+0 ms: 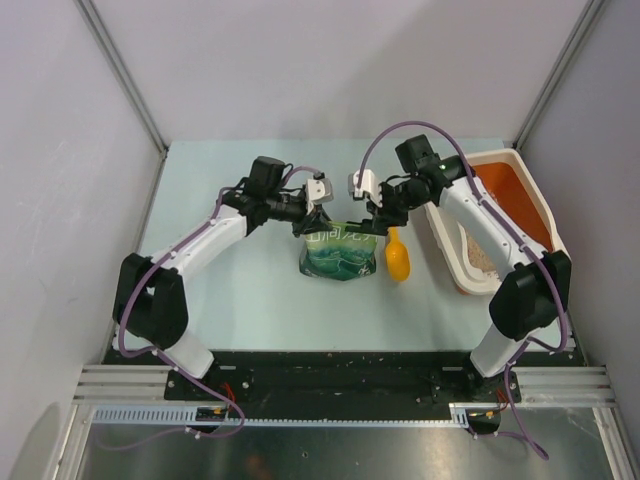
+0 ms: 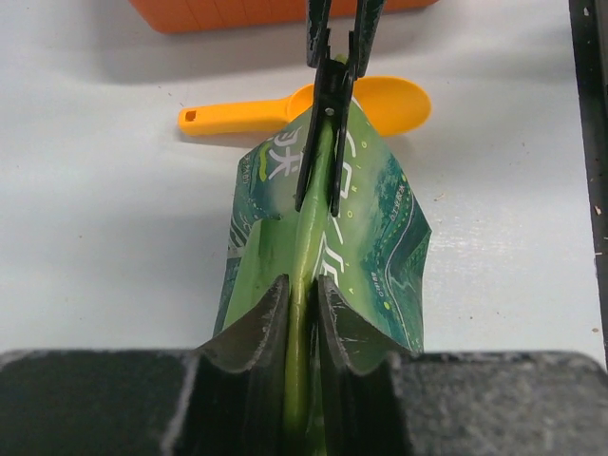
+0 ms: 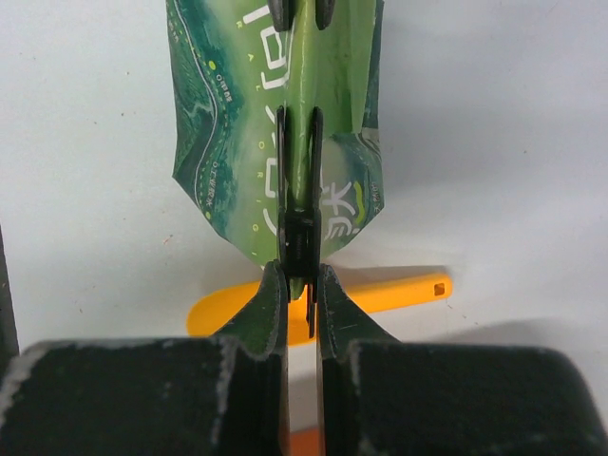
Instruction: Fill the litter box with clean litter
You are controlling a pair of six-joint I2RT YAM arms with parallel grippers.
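The green printed bag (image 1: 340,255) stands upright at the table's middle. My left gripper (image 1: 318,215) is shut on the left end of its top seam, seen in the left wrist view (image 2: 302,285) pinching the bag (image 2: 380,228). A black clip (image 2: 331,123) sits on the seam's other end. My right gripper (image 1: 376,220) is shut on that clip (image 3: 299,228), seen in the right wrist view (image 3: 302,277). The litter box (image 1: 535,200), white with an orange inside, lies at the right. A small patch of pale beige litter (image 1: 483,258) lies at its near end.
An orange plastic scoop (image 1: 397,258) lies flat between the bag and the litter box; it also shows in the left wrist view (image 2: 285,109) and the right wrist view (image 3: 399,293). Grey walls enclose the table on three sides.
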